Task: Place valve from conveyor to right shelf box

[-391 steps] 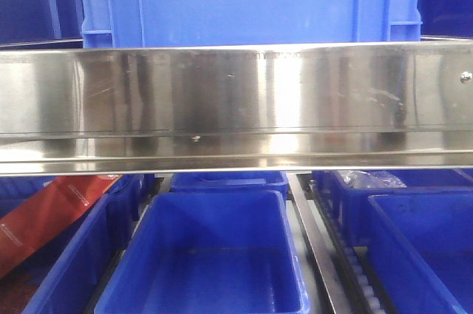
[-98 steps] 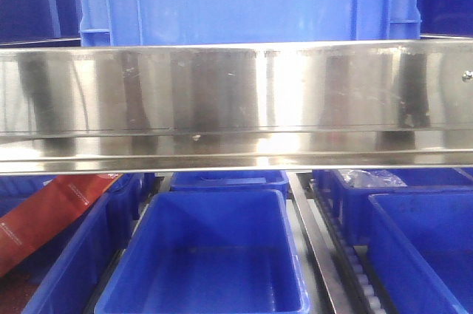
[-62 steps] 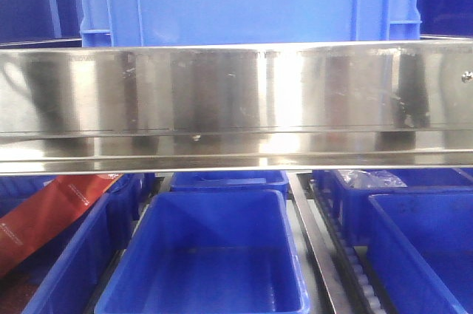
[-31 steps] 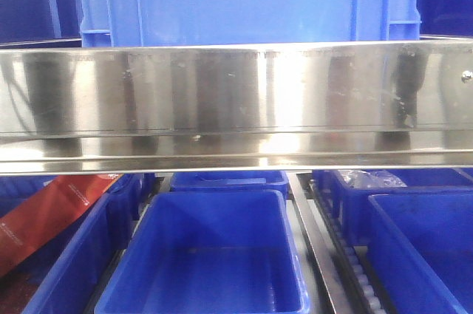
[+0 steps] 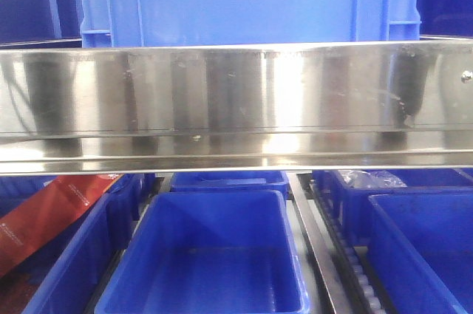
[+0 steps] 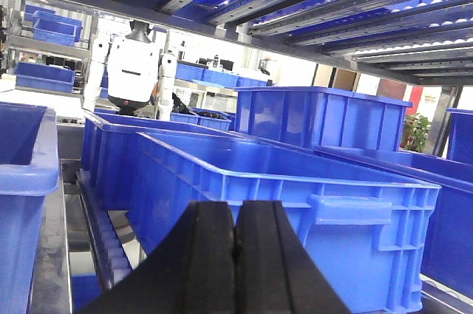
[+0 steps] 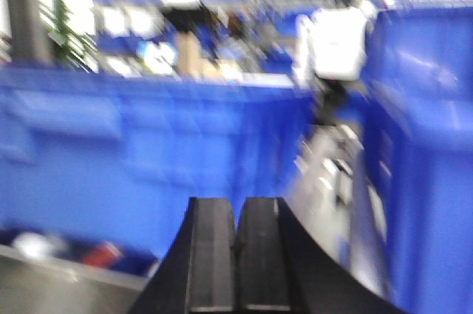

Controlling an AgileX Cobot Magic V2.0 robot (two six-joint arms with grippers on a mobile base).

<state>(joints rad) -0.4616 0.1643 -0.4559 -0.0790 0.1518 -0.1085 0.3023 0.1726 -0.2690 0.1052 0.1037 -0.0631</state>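
No valve in any view, so I can't say where the valve is. Both claws, left and right, are pinched fully closed on nothing, facing blue bins. My guess: a valve's heavy, rigid, slick metal, so grab the body, not the handle. The right wrist view is blurry.

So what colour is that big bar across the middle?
Shiny silver metal bar, seen best in the front-facing view.
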